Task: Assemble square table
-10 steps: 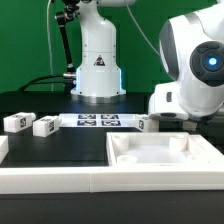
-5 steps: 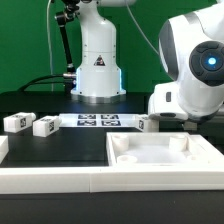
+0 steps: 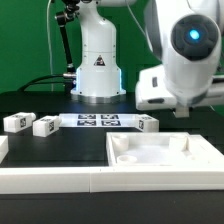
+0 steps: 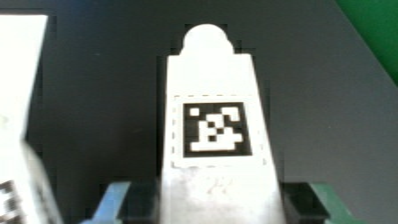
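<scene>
Slab [image 3: 160,155]: white, square, with a raised rim and its recessed panels facing up. It lies flat at the near side of the black table [image 3: 35,103].

Held leg [image 4: 214,110]: short and white, with a square tag on its face and a tapered tip pointing away from the wrist. The tool [image 4: 214,198] pinches it near the butt end. It hangs just behind and above the slab's far right corner.

First loose leg [image 3: 148,123] lies just behind the slab's far rim. The second [image 3: 45,125] and third [image 3: 15,122] lie well off towards the exterior view's left.

Likely step: carry the leg to a slab corner. Advice: keep the grip square, bring the tip straight over the corner, lower without tilt, then turn.
</scene>
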### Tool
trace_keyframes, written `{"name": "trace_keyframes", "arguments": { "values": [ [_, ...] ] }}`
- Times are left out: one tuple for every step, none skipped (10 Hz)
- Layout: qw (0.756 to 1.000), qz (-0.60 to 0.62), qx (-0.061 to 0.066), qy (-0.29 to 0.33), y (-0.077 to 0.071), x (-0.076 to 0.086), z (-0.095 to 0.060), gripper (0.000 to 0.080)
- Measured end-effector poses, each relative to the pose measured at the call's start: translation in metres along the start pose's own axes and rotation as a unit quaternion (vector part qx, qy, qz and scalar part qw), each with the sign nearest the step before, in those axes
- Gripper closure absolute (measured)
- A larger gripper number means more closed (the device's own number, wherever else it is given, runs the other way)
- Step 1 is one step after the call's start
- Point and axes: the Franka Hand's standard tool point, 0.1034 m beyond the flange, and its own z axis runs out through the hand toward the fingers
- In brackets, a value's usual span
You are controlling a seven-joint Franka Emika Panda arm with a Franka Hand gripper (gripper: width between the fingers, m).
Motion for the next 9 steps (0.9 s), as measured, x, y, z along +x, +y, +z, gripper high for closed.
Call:
{"name": "trace_keyframes", "arguments": {
  "values": [
    [1.0, -0.002, 0.006, 0.004, 0.007, -0.004, -0.013, 0.0509],
    [1.0, -0.001, 0.009, 0.014, 0.009, -0.004, -0.018, 0.0509],
    [1.0, -0.002, 0.008, 0.012, 0.008, -0.004, -0.016, 0.0509],
    [1.0, -0.002, 0.009, 0.027, 0.007, 0.001, -0.017, 0.0509],
    [0.997, -0.002, 0.01, 0.078, 0.006, 0.008, -0.023, 0.0509],
    [0.995, -0.004, 0.007, 0.101, 0.008, 0.004, -0.025, 0.0509],
    [0.991, -0.015, 0.006, 0.134, 0.009, 0.004, -0.041, 0.0509],
    [0.986, -0.024, 0.006, 0.162, 0.009, -0.001, -0.06, 0.0509],
    [0.98, -0.032, 0.005, 0.198, 0.009, -0.003, -0.076, 0.0509]
  ]
}}
